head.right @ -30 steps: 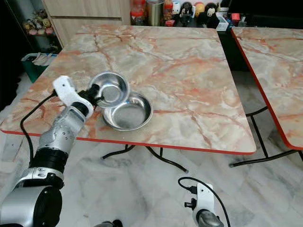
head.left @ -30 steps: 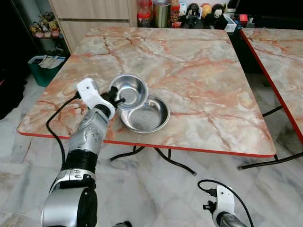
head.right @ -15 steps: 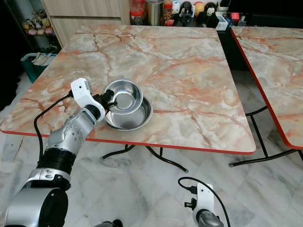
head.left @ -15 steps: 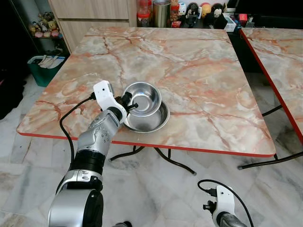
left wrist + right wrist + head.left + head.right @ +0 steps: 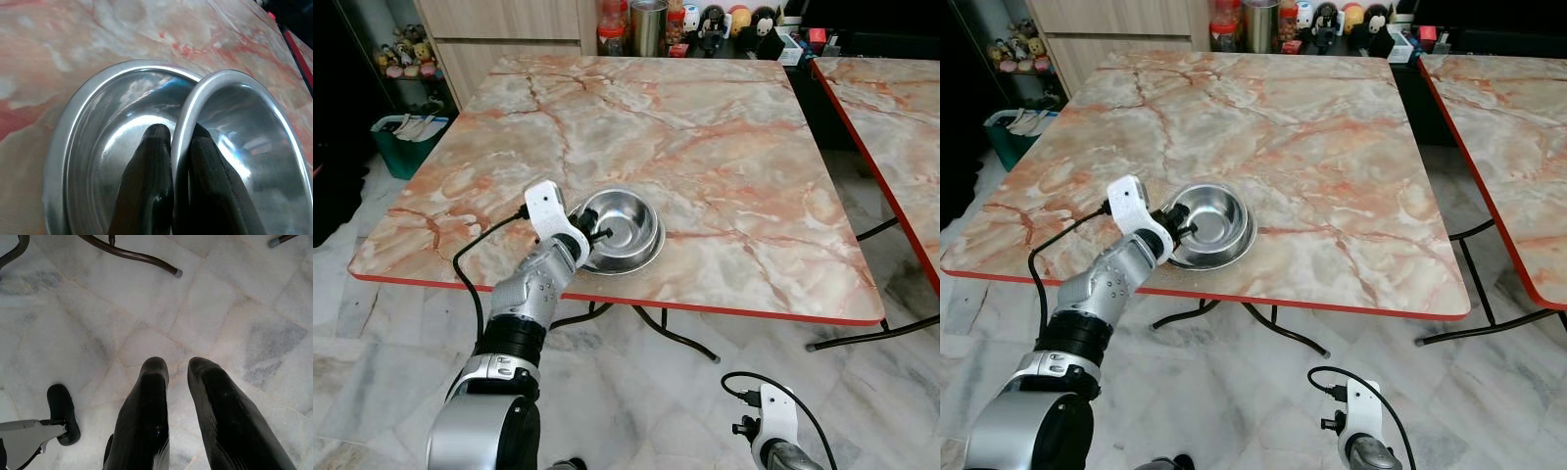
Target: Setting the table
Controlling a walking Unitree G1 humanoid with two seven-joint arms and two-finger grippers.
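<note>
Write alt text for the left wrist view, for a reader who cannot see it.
The left gripper pinches the rim of a small steel bowl between its two black fingers, one inside the rim and one outside. That bowl sits tilted inside a wider steel bowl, which rests on the orange-veined marble table.

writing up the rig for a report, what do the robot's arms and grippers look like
The left arm is silver and ribbed, with a black band above a rounded silver joint. A white wrist block carries a looping black cable. The left gripper has two long, glossy black fingers with rounded tips. The right gripper looks the same; its wrist is white with a black cable.
</note>
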